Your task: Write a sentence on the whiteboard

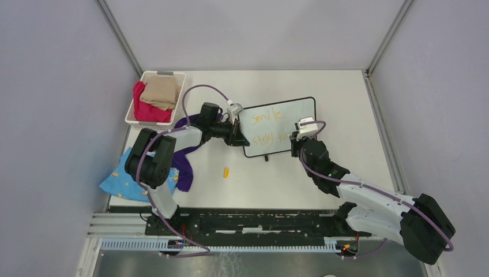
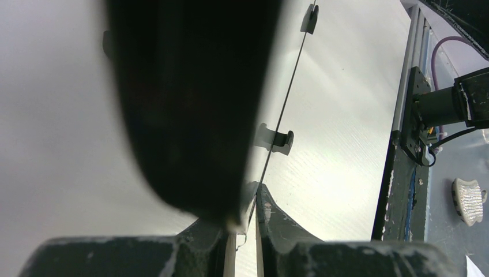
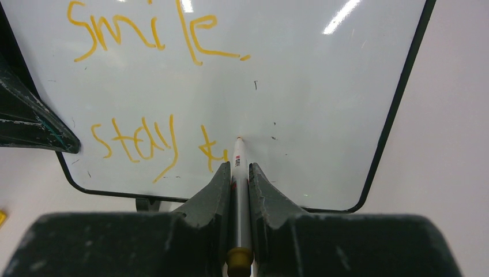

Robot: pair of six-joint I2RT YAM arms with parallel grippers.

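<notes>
whiteboard (image 1: 278, 127) centre | basket (image 1: 151, 73) behind-left | likely cap (image 1: 226, 172) before whiteboard

White arms (image 1: 375, 202) with bulky black joints (image 1: 151, 158) trail looping purple cables (image 1: 199, 88).

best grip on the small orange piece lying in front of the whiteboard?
I'd take the orange piece at mid-length, from straight above, jaws closing across its short width. It lies flat on the table, long axis pointing toward the arm bases, with bare surface around it.

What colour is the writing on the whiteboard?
Orange: the writing on the whiteboard shows best in the right wrist view.
</notes>
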